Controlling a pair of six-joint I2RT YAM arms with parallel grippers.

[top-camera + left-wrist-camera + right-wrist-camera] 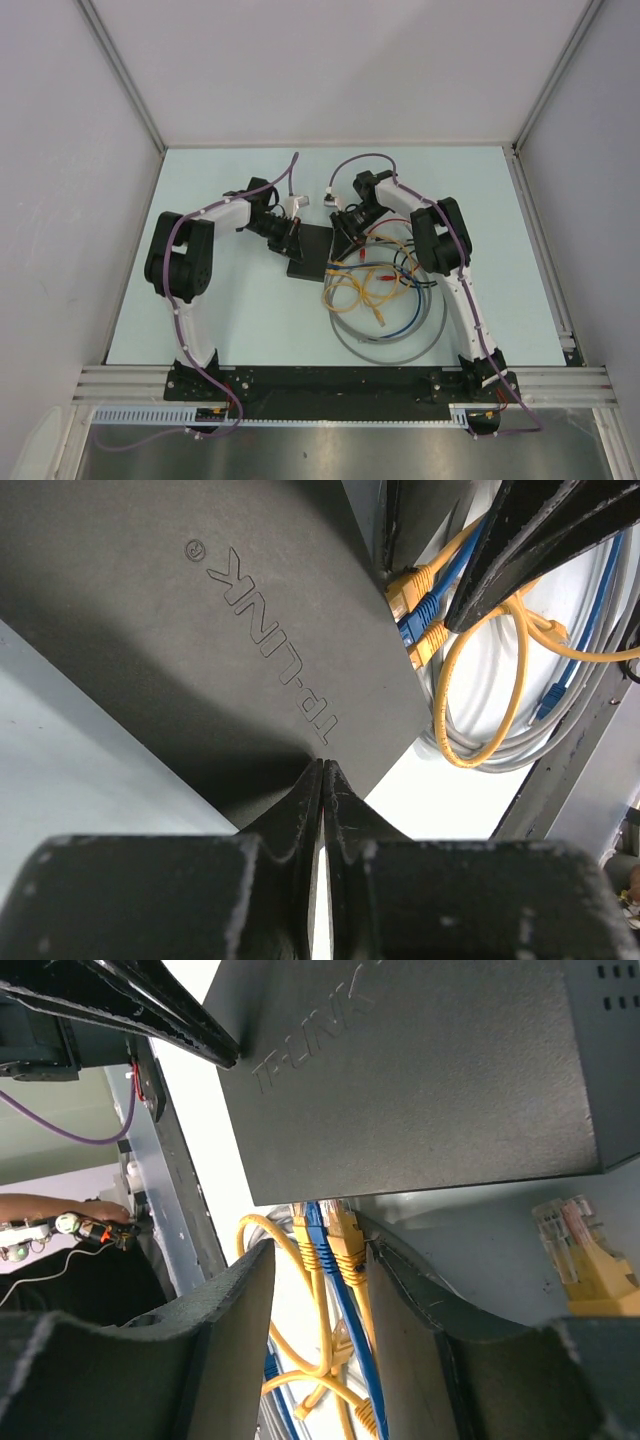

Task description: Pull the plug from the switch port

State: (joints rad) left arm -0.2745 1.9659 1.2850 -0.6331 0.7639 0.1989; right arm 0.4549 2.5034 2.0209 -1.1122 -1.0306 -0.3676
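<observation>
The switch point(312, 255) is a flat black box lettered TP-LINK point(200, 650), lying mid-table. From its edge facing the cables stick three plugs side by side: yellow point(303, 1230), blue point(318, 1222) and yellow point(347, 1235); the left wrist view shows them too point(420, 615). My right gripper point(320, 1250) is open and straddles all three; one finger point(400, 1300) touches the outer yellow plug, the other finger point(240, 1300) stands apart. My left gripper point(323, 768) is shut on nothing, its tips resting on the switch's top near a corner. From above, both grippers point(287, 238) point(345, 248) flank the switch.
A tangle of yellow, blue and red cables point(385, 290) and a grey cable loop point(400, 345) lie right of the switch. A loose yellow plug point(590, 1260) lies on the table beside the switch. White walls enclose the table on three sides.
</observation>
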